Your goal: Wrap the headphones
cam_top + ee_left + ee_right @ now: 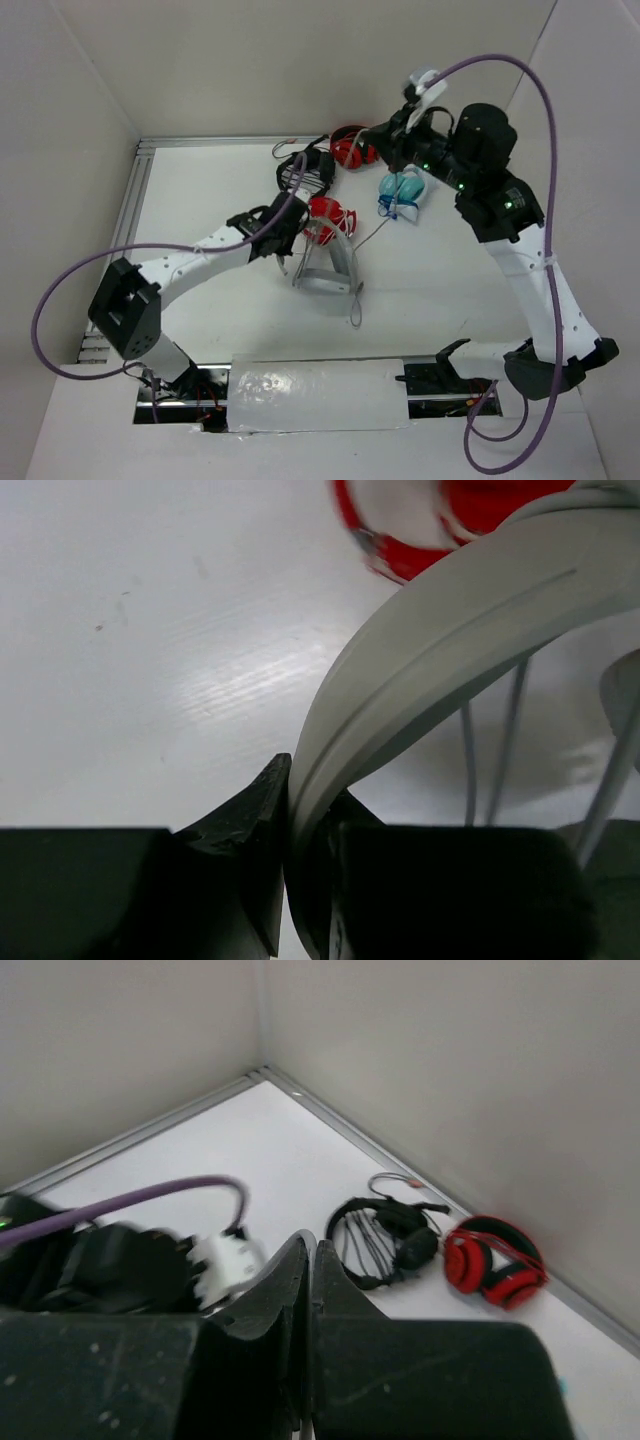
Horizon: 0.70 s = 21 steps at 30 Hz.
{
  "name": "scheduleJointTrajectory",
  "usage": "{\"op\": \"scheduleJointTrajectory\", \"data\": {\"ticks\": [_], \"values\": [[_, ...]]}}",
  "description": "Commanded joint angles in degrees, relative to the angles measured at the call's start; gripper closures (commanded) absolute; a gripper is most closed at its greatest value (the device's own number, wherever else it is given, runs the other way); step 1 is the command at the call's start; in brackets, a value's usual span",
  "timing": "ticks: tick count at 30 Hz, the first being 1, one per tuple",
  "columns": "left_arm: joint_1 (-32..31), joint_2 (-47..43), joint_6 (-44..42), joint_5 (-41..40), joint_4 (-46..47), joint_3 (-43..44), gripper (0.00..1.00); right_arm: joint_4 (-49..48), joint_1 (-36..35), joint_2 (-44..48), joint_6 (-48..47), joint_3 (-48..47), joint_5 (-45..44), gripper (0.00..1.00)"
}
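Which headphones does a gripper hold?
The large grey-white headphones, headband in the left gripper. The red pairs, black pair and light blue pair lie free.

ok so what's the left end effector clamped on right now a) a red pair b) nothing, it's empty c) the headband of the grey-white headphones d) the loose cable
c, in the left wrist view the left end effector pinches the edge of the wide headband of the grey-white headphones between its jaws.
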<state>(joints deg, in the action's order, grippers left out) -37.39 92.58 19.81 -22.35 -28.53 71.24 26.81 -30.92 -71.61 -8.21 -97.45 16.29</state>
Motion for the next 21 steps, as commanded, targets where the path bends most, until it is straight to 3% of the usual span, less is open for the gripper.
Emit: {"op": "scheduleJointTrajectory", "data": {"ticks": [1,4,7,16,21], "values": [[-9.94,-7.4,-9.25,-1.2,12.79,-4.7,1.0,-1.67,7.08,-1.07,1.61,-7.03,2.33,1.0],[-17.07,-9.34,-11.81,-1.39,12.81,-9.09,1.0,-0.53,16.47,-5.54,1.62,-10.47,7.25,1.0],[-21.76,-10.48,-10.42,-3.22,12.45,-10.85,1.0,0.17,20.45,-7.74,2.49,-11.97,9.81,1.0],[-22.56,-22.07,-1.8,-8.33,5.43,-11.39,1.0,-10.63,34.51,-2.57,8.12,4.01,17.17,1.0],[-22.64,-31.57,-3.71,-7.29,6.29,-10.95,1.0,-17.05,39.35,-2.74,14.09,10.52,24.12,1.0]]}}
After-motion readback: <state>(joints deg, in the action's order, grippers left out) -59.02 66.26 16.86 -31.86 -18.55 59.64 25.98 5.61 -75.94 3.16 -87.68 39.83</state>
